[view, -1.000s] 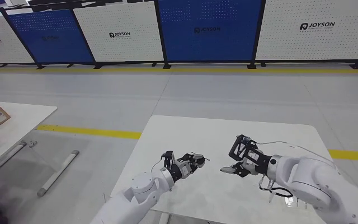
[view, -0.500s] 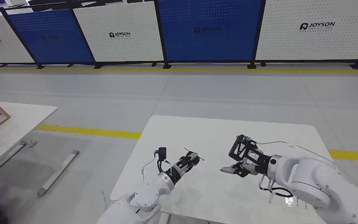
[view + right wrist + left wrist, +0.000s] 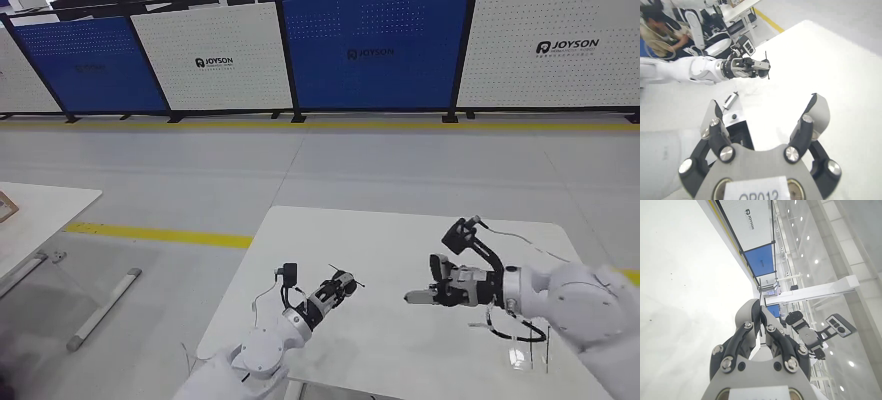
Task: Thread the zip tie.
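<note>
A thin black zip tie [image 3: 334, 268] is pinched crosswise in my left gripper [image 3: 345, 284], which is held well above the white table [image 3: 400, 230] near its left front. In the left wrist view the pads are shut on the zip tie [image 3: 759, 292], and one end pokes out past the fingertips. The right wrist view shows the left gripper [image 3: 763, 68] side-on, with the zip tie [image 3: 766, 55] sticking out above and below it. My right gripper [image 3: 421, 283] hovers to the right of it, a short gap away, facing it. It [image 3: 765, 103] is open with nothing between its fingers.
A small clear object [image 3: 517, 357] lies on the table close under the right arm. The table's left edge [image 3: 235, 290] runs just beside the left arm, and bare tabletop stretches behind both grippers. Another white table [image 3: 40, 210] stands far off to the left.
The left wrist rolled over with the zip tie, then held still. In the last half second the right arm pulled back to the right and its wrist turned, widening the gap.
</note>
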`<state>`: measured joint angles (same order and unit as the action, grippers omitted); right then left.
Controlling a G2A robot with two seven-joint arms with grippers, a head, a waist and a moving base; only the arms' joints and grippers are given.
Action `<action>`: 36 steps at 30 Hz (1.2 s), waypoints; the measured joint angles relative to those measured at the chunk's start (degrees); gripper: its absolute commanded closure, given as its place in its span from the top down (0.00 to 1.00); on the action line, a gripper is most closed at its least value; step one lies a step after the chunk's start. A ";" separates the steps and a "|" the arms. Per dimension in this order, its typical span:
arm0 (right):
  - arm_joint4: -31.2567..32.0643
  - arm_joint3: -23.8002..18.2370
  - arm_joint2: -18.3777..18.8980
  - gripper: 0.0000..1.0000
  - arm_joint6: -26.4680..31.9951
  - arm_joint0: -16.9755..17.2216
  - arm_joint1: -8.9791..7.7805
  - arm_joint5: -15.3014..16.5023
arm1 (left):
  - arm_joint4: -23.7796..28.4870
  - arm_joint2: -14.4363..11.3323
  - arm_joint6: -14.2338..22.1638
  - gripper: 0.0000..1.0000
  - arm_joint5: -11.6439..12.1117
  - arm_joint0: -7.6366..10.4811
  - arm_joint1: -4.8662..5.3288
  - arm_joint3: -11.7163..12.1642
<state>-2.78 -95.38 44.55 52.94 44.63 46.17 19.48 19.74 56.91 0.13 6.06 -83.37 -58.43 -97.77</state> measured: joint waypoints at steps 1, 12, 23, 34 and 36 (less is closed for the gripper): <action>-2.96 1.65 -0.34 1.00 1.99 -0.37 0.29 0.00 | 0.00 0.00 0.00 0.00 0.00 0.00 0.00 0.00; -21.59 10.28 -2.78 1.00 12.94 -3.18 2.99 0.00 | 0.00 0.00 0.00 0.00 0.00 0.00 0.00 0.00; -25.71 13.10 -3.57 1.00 13.95 -0.32 3.74 -0.03 | 0.00 0.00 0.00 0.00 0.00 0.00 0.00 0.00; -37.94 23.33 -5.05 1.00 15.29 2.83 9.33 0.00 | 0.00 0.00 0.00 0.00 0.00 0.00 0.00 0.00; -39.43 24.56 -5.12 1.00 16.90 2.37 10.15 0.00 | 0.00 0.00 0.00 0.00 0.00 0.00 0.00 0.00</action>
<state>-42.21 -70.82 39.42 69.84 47.00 56.32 19.48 19.74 56.91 0.13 6.06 -83.37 -58.43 -97.77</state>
